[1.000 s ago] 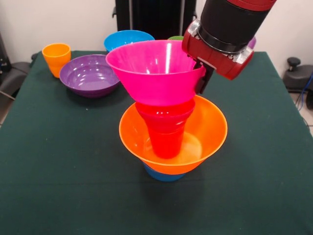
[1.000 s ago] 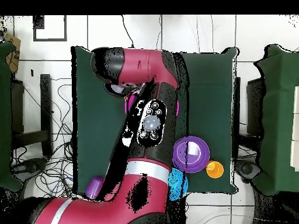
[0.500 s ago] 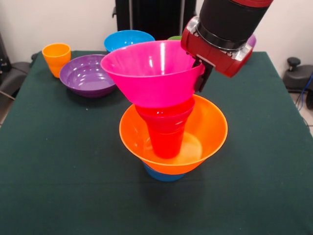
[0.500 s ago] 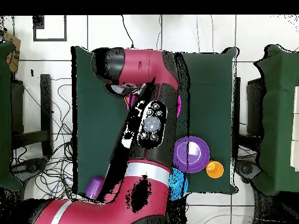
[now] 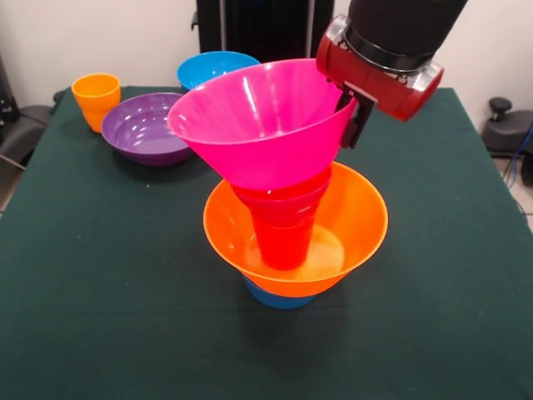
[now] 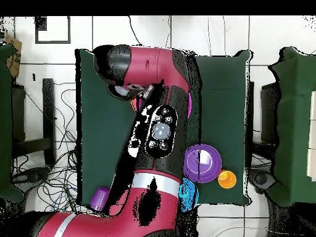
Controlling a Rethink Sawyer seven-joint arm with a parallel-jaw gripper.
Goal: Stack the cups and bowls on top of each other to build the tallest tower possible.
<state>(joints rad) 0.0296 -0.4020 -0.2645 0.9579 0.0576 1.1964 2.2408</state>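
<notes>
1. The pink bowl (image 5: pixel 262 125) is now tipped more than a moment ago. The side by the gripper (image 5: pixel 356 121) has gone up and the open top leans toward us.
2. Its bottom still looks like it sits at the red cup (image 5: pixel 283 221). I think the bowl is not sitting flat yet, so this step is not done.
3. The gripper is closed on the pink bowl's rim, on the right side in the front view.
4. The red cup stands inside the orange bowl (image 5: pixel 354 225). The orange bowl sits on a small blue bowl (image 5: pixel 279 298). That is the tower, in the middle of the table (image 5: pixel 100 275).
5. The tower is just below and beside the gripper.
6. A purple bowl (image 5: pixel 150 129), an orange cup (image 5: pixel 96 98) and another blue bowl (image 5: pixel 215 67) wait well apart at the back.
</notes>
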